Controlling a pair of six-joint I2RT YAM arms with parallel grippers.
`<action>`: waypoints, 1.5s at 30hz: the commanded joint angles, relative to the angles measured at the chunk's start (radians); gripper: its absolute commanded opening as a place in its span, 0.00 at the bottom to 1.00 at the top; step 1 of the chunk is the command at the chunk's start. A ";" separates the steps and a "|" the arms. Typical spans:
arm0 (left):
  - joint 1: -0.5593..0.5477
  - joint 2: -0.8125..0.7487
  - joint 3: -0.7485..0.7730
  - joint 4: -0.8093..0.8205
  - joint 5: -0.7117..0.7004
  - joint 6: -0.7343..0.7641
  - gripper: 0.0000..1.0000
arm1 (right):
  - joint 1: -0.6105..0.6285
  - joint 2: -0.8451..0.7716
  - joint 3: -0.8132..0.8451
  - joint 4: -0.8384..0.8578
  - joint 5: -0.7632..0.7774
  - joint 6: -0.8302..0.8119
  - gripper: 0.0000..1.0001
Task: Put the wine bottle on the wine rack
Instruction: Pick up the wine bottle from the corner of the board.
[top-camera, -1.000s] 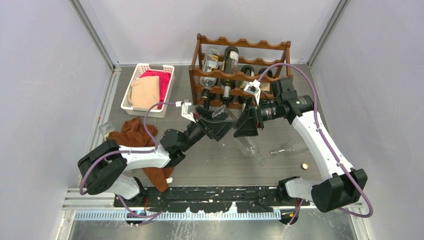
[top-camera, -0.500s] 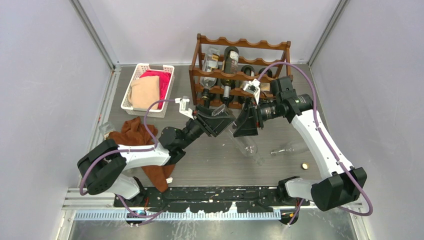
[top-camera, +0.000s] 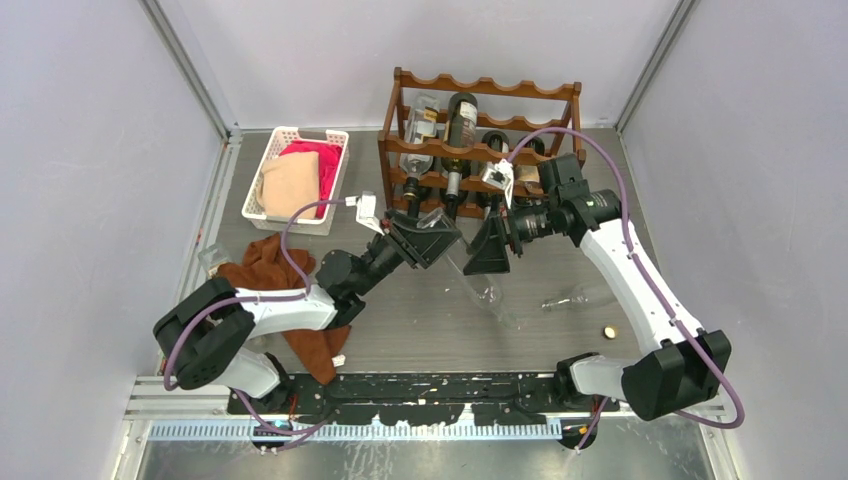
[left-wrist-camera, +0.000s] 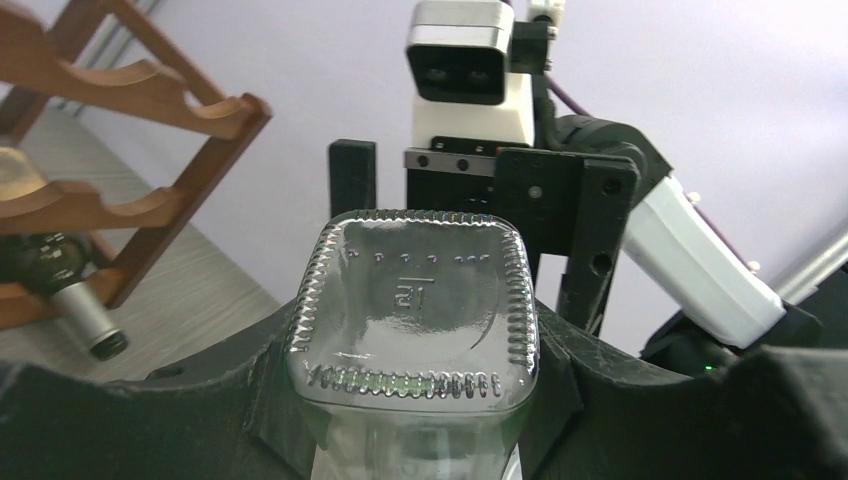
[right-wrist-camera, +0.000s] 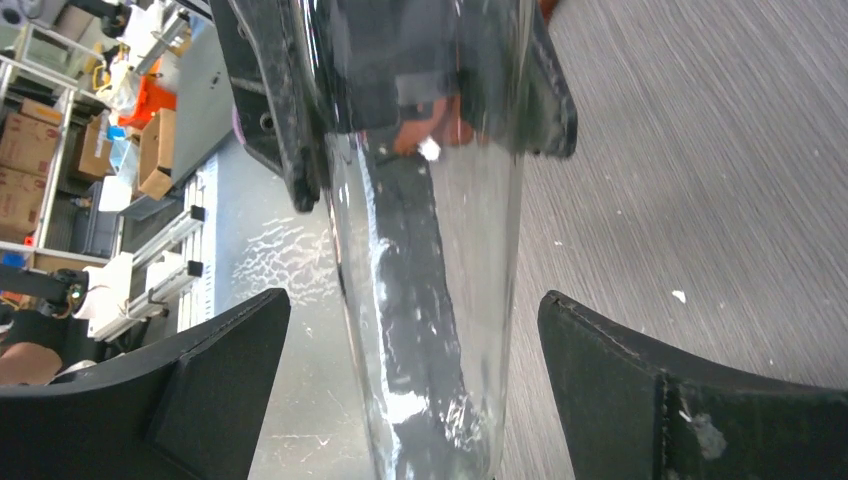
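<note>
1. The left jaws clamp the square base end of the wine bottle (top-camera: 482, 288), a clear glass one. The right jaws stand wide on either side of its body, touching nothing.
2. The wine bottle hangs slanted over the table (top-camera: 400, 330), just in front of the wine rack (top-camera: 480, 88), base toward the rack and neck down toward the near side.
3. The step in hand looks like a handover to the left arm. The right jaws should back straight off without brushing the glass.
4. A grip this near the base leaves a long overhang, so the left arm should probably turn slowly and aim for a free scallop to the right of the racked bottles (top-camera: 460, 125).
5. The base carries an embossed mark, perhaps "21", inside a ribbed rim. The labels on the racked bottles are too small to read.
</note>
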 joint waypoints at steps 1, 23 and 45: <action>0.026 -0.046 -0.010 0.080 -0.045 -0.022 0.00 | -0.001 -0.008 -0.031 -0.001 0.073 -0.042 1.00; 0.146 -0.193 -0.134 0.079 -0.059 -0.148 0.00 | -0.002 -0.166 -0.328 0.067 0.047 -0.182 0.86; 0.146 -0.169 -0.046 0.079 -0.074 -0.153 0.00 | 0.005 -0.155 -0.340 0.263 -0.069 0.026 0.61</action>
